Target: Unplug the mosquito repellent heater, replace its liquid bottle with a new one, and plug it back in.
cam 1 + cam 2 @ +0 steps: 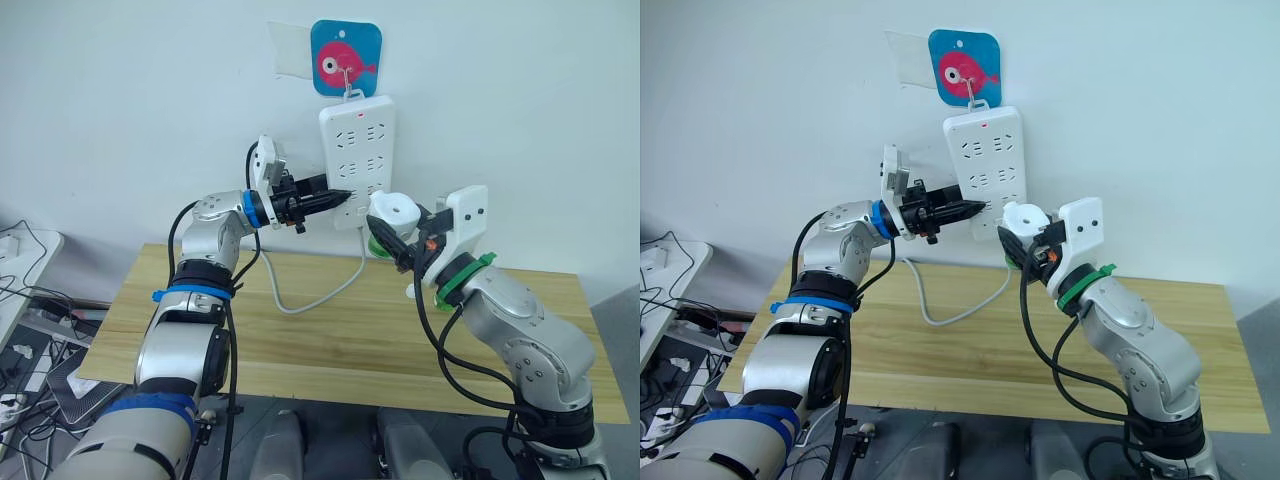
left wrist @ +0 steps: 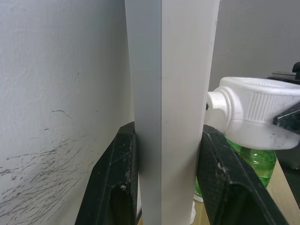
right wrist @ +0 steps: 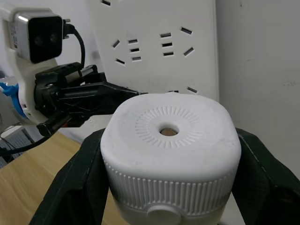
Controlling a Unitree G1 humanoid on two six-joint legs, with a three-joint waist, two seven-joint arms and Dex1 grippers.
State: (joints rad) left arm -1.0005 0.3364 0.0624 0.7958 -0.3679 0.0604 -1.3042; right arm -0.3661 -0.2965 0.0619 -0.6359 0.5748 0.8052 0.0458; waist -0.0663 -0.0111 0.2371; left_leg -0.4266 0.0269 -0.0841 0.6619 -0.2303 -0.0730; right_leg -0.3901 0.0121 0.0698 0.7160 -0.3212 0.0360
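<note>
A white power strip (image 1: 358, 160) hangs from a blue fish hook (image 1: 345, 59) above the wooden table (image 1: 320, 330).

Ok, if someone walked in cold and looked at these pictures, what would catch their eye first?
Probably the white power strip hanging on the wall from a blue hook plate with a pink fish, the left gripper clamped on the strip's left edge. Right beside it, the right gripper is shut on the mosquito repellent heater, a white rounded unit with a green liquid bottle under it, held up near the strip above the wooden table.
</note>
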